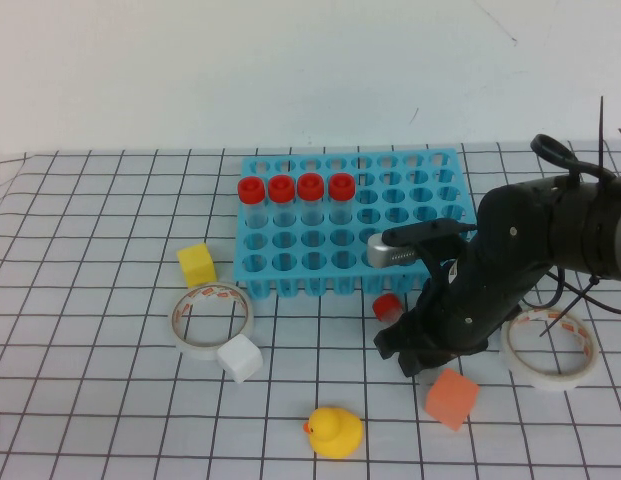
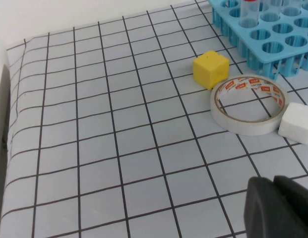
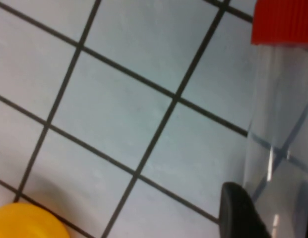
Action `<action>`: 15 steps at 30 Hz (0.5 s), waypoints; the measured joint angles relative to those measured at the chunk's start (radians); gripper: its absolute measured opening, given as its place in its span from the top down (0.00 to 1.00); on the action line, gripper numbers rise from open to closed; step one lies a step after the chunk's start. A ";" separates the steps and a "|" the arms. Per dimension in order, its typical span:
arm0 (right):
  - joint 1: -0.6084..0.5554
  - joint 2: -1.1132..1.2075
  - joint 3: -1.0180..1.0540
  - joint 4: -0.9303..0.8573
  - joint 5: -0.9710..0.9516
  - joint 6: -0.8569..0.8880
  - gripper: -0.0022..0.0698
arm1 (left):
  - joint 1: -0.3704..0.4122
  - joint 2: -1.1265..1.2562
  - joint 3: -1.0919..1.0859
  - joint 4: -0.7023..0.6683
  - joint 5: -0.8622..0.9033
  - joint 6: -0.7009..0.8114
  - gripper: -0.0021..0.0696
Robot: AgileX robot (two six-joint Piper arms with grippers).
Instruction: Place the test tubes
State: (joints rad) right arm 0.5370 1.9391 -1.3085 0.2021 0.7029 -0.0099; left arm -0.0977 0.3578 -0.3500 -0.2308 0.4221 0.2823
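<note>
A clear test tube (image 3: 280,124) with a red cap (image 1: 387,307) lies on the gridded table in front of the blue rack (image 1: 410,200). My right gripper (image 1: 402,342) is lowered over it. In the right wrist view its fingers (image 3: 238,213) press the tube's glass body, so the gripper (image 3: 275,208) is shut on the tube. Several red-capped tubes (image 1: 296,190) stand upright in the rack's second row from the back. My left gripper (image 2: 280,208) hangs shut and empty over bare table at the near left.
A yellow cube (image 1: 196,264), a tape roll (image 1: 211,320) and a white cube (image 1: 239,357) lie left of the rack. A rubber duck (image 1: 335,432) and an orange cube (image 1: 451,398) sit near the front. A second tape roll (image 1: 550,346) lies beside the right arm.
</note>
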 joint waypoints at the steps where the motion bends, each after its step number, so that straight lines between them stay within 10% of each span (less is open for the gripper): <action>1: 0.000 0.000 0.000 -0.002 0.000 0.000 0.64 | 0.000 0.000 0.000 0.000 0.000 0.000 0.97; 15: 0.000 -0.019 -0.058 0.043 0.086 -0.084 0.64 | 0.000 0.000 0.000 0.000 0.000 0.000 0.97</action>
State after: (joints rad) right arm 0.5370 1.9200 -1.3669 0.2449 0.7889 -0.0936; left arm -0.0977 0.3578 -0.3500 -0.2308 0.4221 0.2823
